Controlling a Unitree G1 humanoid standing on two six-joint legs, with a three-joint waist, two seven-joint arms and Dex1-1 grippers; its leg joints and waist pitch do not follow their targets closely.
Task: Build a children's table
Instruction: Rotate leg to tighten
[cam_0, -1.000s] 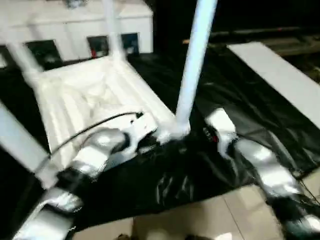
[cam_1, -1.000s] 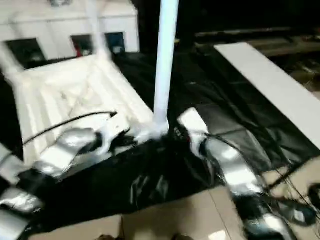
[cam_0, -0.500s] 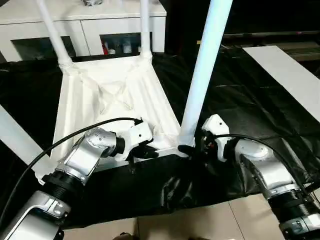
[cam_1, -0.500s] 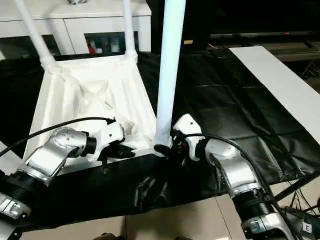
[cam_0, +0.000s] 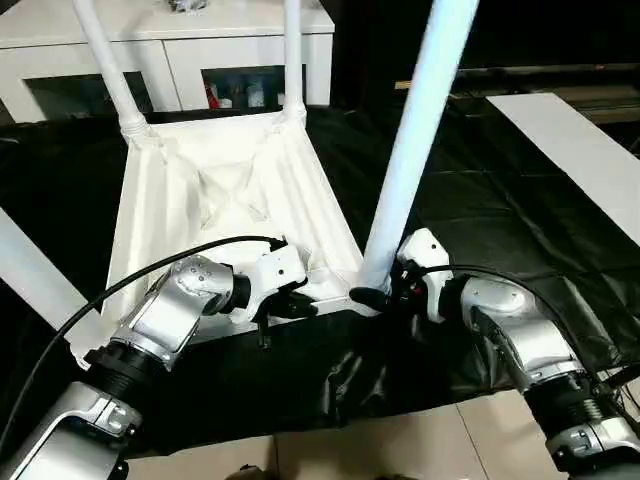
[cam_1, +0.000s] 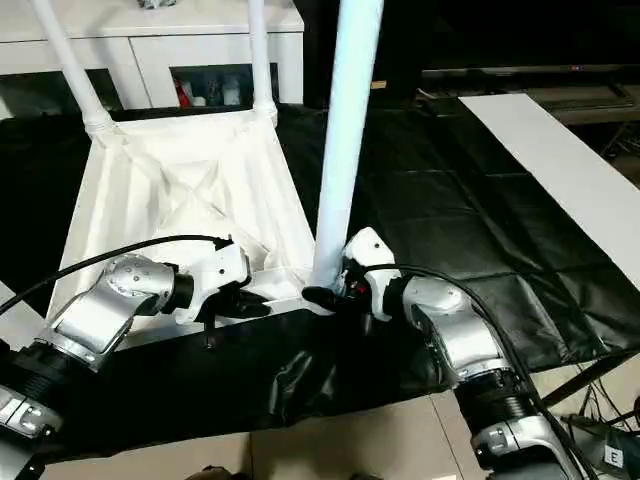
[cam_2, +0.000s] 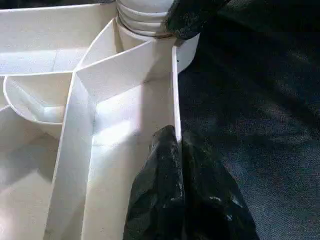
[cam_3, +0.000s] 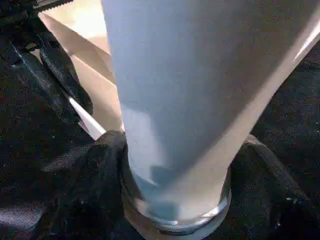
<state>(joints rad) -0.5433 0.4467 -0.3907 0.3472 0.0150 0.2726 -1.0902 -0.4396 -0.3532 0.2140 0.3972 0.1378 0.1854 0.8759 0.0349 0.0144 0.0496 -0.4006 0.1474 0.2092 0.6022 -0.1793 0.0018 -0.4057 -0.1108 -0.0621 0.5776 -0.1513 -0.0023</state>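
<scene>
Left wrist view has the left gripper (cam_2: 178, 142) with its two black fingers (cam_2: 161, 165) pressed together on the thin near rim of the tabletop (cam_0: 215, 190), one finger inside the rim and one outside. On the right, the right gripper (cam_3: 175, 165) has its fingers (cam_3: 97, 170) around the base of the near-right leg (cam_0: 415, 150), one on each side and touching it just above the ringed collar at the corner socket.

That tabletop lies upside down on a crinkled black sheet (cam_0: 500, 190), its ribbed white plastic underside facing up, with thin walls crossing between round corner sockets. Smooth, round, tapered white legs rise from the corners, long axes pointing up; the near-right one leans slightly to the right. A white cabinet (cam_0: 190, 45) stands beyond the far edge.
</scene>
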